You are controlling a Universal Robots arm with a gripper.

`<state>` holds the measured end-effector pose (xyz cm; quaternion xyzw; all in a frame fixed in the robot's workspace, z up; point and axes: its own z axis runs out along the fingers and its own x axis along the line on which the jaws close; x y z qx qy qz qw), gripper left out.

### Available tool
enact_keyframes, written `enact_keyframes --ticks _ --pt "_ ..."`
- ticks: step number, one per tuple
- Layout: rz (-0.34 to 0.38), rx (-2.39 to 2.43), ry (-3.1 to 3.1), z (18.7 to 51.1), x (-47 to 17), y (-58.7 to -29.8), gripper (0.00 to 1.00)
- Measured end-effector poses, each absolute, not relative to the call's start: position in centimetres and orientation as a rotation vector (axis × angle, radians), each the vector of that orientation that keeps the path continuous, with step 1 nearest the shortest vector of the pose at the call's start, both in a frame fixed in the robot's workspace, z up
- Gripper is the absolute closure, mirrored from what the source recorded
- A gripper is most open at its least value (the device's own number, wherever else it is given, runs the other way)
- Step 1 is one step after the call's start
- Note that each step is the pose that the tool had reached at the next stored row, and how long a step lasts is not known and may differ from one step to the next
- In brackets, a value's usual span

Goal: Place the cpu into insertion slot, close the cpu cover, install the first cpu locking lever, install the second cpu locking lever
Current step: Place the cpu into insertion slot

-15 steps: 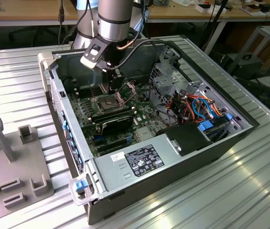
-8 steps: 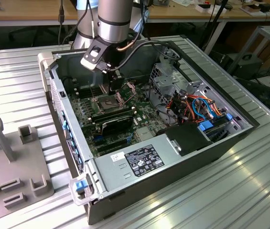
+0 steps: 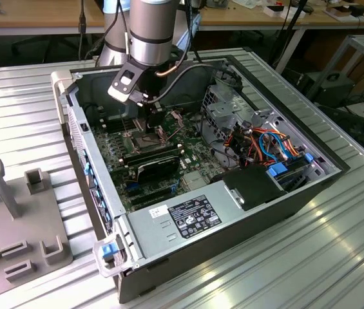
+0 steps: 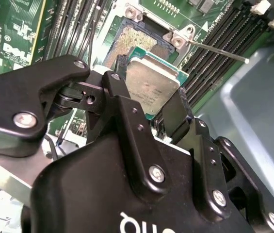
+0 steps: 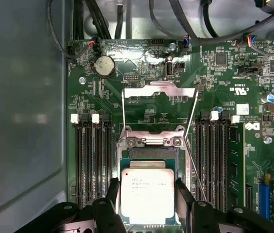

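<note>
The exterior view looks down from afar on the computer case (image 3: 233, 235), with the arm (image 3: 151, 26) at 12 o'clock. Both wrist views hang close over the motherboard (image 5: 224, 82) (image 4: 10, 29), the first squarely, the second slanting past the gripper (image 4: 147, 92), sharing the cpu (image 5: 147, 194) (image 4: 151, 85) and insertion slot (image 5: 149, 154) (image 4: 132, 41).

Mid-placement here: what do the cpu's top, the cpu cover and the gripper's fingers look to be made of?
The cpu: dull silver-grey metal lid, matte with soft glare, on a tan-green board rim. The cpu cover: thin sheet metal, silvery and shiny at its edges. Fingers clamping the cpu: matte black, likely plastic or coated metal; cannot tell which.
</note>
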<state>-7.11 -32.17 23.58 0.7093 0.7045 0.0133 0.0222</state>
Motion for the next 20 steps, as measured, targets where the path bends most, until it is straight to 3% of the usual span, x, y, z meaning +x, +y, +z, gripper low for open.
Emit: enact_keyframes --ticks 20 --pt "0.043 2.186 2.193 21.6 -7.1 -32.8 0.46"
